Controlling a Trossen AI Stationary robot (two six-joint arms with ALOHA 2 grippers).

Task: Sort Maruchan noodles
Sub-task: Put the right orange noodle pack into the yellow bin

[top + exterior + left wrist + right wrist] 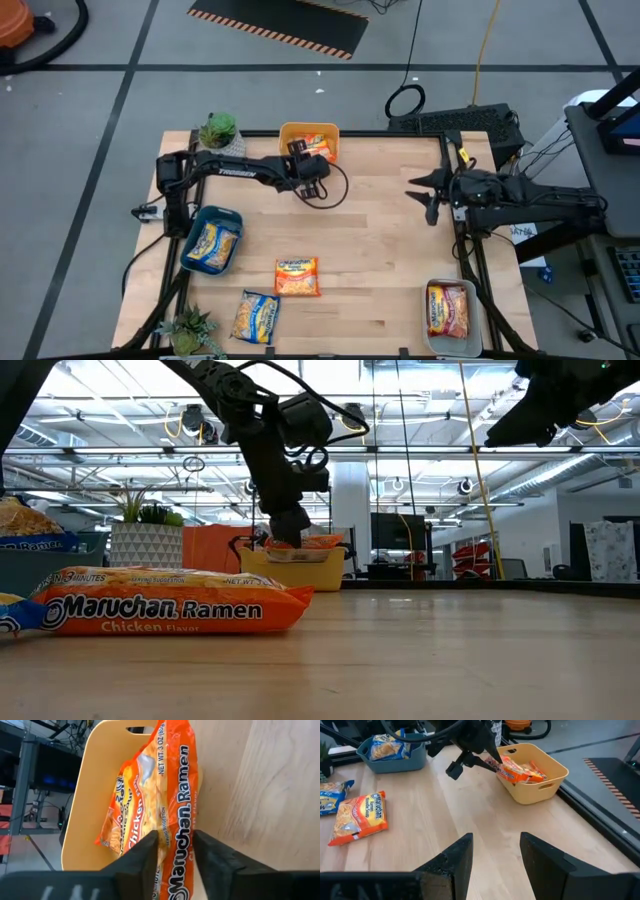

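Ramen packet (pixel 170 815) sat between our left fingers (pixel 137 862) over the yellow bin (pixel 309 141); right fingers (pixel 457 857) hung parted over the bench (pixel 380 230).

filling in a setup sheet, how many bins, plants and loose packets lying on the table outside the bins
bins: 3 (yellow, blue, clear)
plants: 2 ()
loose packets: 2 (orange, blue)
total: 7
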